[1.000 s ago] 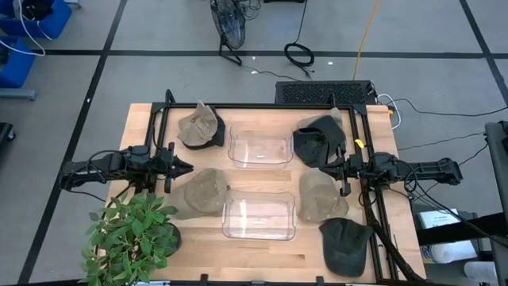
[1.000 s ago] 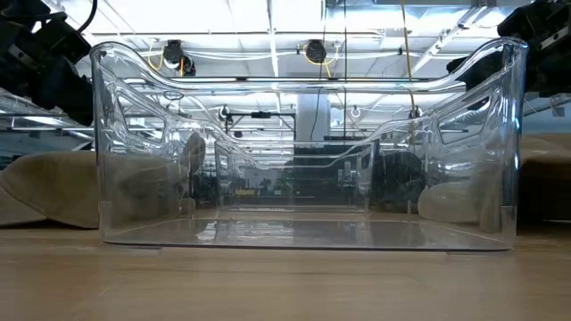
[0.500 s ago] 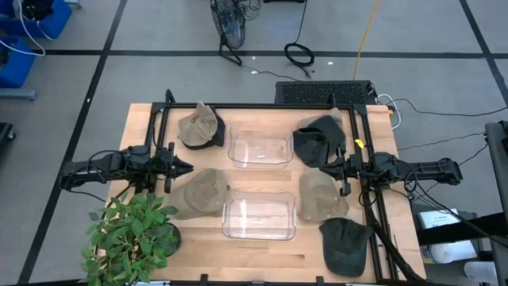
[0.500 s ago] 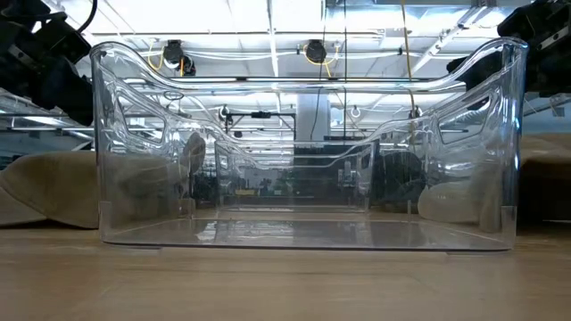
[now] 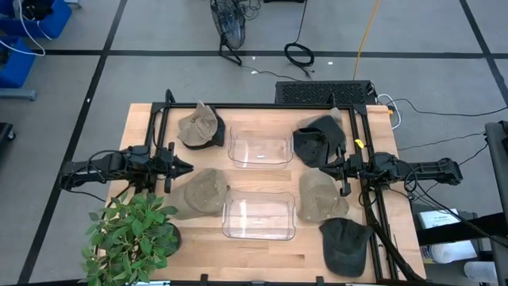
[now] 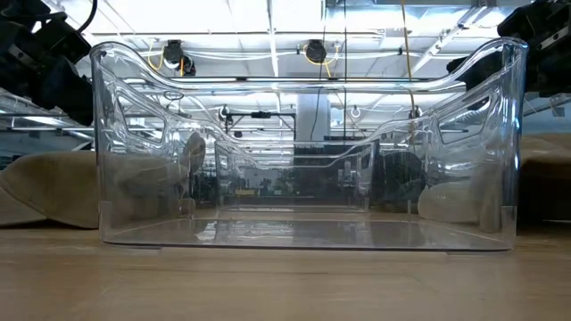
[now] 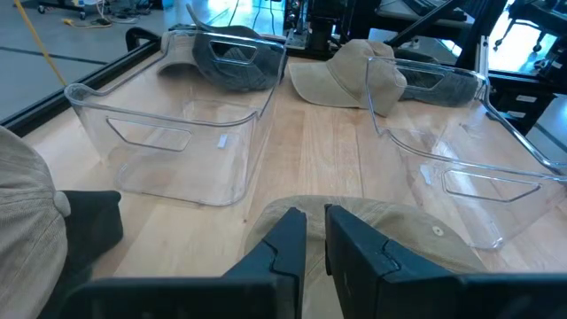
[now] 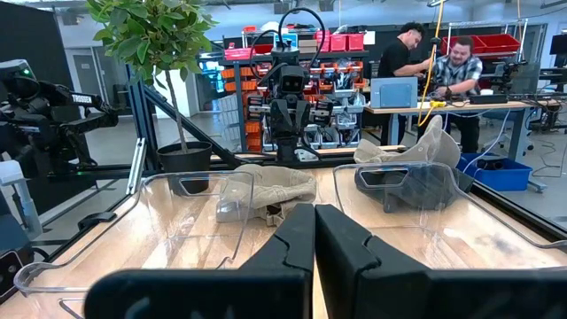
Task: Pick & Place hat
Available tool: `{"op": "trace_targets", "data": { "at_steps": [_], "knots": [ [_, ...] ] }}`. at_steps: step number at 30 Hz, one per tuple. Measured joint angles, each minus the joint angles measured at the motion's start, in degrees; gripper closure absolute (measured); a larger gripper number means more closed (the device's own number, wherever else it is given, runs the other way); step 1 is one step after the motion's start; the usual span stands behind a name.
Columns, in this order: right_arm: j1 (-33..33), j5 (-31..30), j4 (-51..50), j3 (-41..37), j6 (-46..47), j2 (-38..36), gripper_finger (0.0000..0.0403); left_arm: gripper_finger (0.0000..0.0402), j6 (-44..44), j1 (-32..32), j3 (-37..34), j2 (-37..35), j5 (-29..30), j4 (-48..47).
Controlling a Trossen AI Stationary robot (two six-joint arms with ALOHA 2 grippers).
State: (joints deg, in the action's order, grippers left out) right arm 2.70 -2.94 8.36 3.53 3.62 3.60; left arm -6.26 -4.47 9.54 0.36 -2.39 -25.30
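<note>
Five hats lie on the wooden table around two clear bins. On the left are a tan hat (image 5: pixel 200 127) and another tan hat (image 5: pixel 205 191). On the right are a black hat (image 5: pixel 317 139), a tan hat (image 5: pixel 321 196) and a dark green hat (image 5: pixel 345 242). My left gripper (image 5: pixel 189 167) hovers slightly open at the left side, above the nearer tan hat (image 7: pixel 390 226). My right gripper (image 5: pixel 321 167) hovers shut at the right side, between the black hat and the tan hat. Neither touches a hat.
The far clear bin (image 5: pixel 258 148) and the near clear bin (image 5: pixel 258 214) stand in the table's middle. A potted plant (image 5: pixel 131 234) stands at the near left corner. Black frame rails (image 5: pixel 159 127) run along the left, far and right edges. People (image 8: pixel 434 62) work in the room beyond.
</note>
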Motion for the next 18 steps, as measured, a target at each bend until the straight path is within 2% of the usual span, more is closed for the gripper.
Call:
{"op": "trace_targets", "data": {
  "at_steps": [12,18],
  "knots": [
    [-0.02,0.02,0.00,-0.02,-0.02,0.00,0.0403,0.0350,-0.48,0.01,0.00,0.00,0.00,1.11],
    [-0.02,0.00,0.00,0.00,0.00,0.02,0.0403,0.0350,-10.09,0.00,0.00,0.00,-0.33,6.92]
  ]
}}
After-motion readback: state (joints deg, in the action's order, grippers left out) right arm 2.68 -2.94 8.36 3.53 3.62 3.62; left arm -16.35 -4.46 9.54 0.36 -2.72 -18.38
